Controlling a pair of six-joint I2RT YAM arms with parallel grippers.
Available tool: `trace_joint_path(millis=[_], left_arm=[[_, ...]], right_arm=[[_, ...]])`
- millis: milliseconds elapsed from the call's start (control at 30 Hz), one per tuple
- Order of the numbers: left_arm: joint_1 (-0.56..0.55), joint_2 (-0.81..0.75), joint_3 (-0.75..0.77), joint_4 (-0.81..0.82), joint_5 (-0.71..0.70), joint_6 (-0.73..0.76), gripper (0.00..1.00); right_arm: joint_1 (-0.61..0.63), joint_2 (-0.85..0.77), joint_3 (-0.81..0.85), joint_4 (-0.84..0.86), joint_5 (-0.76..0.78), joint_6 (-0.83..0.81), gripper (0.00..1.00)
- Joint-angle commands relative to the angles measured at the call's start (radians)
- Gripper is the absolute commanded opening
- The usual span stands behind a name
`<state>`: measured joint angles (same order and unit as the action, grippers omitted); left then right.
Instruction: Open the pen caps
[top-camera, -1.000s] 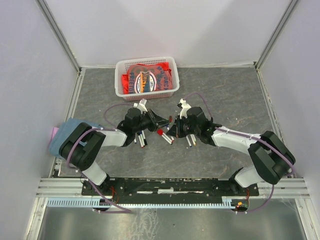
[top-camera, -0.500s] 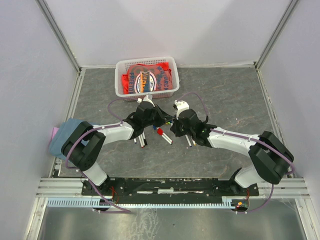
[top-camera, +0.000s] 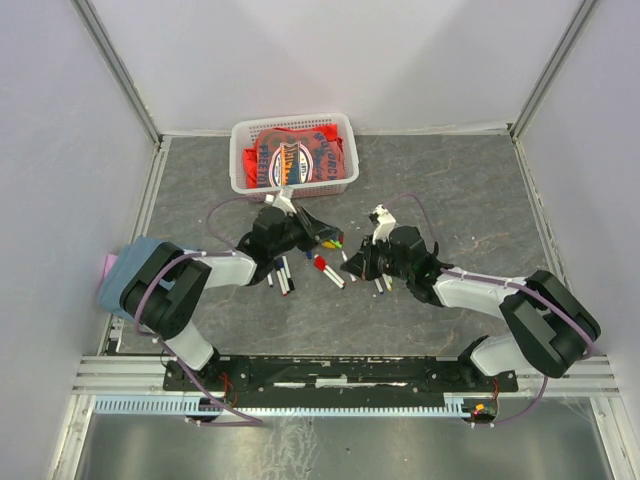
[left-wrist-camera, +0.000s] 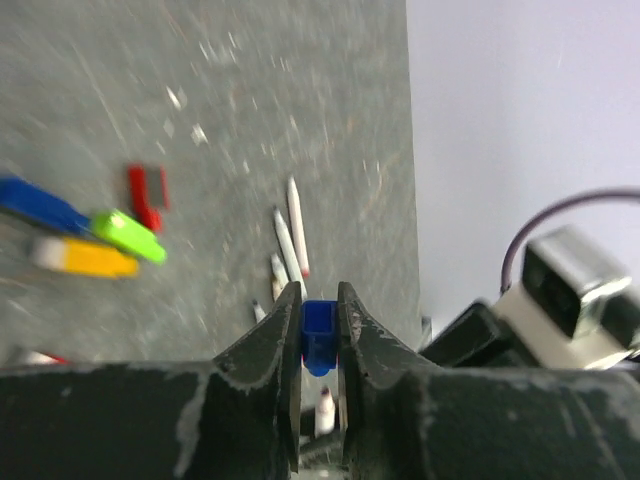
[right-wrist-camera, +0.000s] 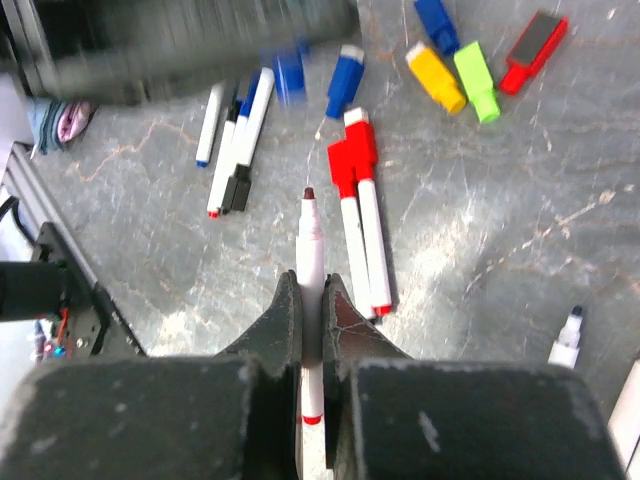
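Red packet (top-camera: 300, 155) in basket (top-camera: 300, 189), lettering blurred, perhaps a logo, unreadable

White basket (top-camera: 300, 187) of red bags (top-camera: 305, 150), grey tabletop (top-camera: 460, 190), blue cloth (top-camera: 124, 266)

My left claw (left-wrist-camera: 319, 300) is matt black, scuffed pale along its edges. The blue cap (left-wrist-camera: 318, 335) in it looks like smooth, faintly glossy plastic. My right claw (right-wrist-camera: 311, 290) grips a pen (right-wrist-camera: 310, 240) with a smooth white plastic barrel. The tabletop (right-wrist-camera: 480, 260) is matt grey, veined like stone.

Top view high, behind arms (top-camera: 225, 268), looking down; wrist views close over fingers (left-wrist-camera: 285, 340) (sharing scattered caps (right-wrist-camera: 478, 68)).
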<state>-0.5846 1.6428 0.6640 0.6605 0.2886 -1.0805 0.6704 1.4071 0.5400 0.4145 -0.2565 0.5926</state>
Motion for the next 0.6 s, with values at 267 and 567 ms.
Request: trace_joint_path(millis=[267, 567], left_arm=[[0.088, -0.016, 0.026, -0.028, -0.083, 0.104, 0.03], [0.040, -0.007, 0.191, -0.495, -0.358, 0.298, 0.03]], right_arm=[[-0.024, -0.039, 0.020, -0.121, 0.005, -0.015, 0.01], [0.006, -0.004, 0.103, -0.357, 0.247, -0.081, 0.02]])
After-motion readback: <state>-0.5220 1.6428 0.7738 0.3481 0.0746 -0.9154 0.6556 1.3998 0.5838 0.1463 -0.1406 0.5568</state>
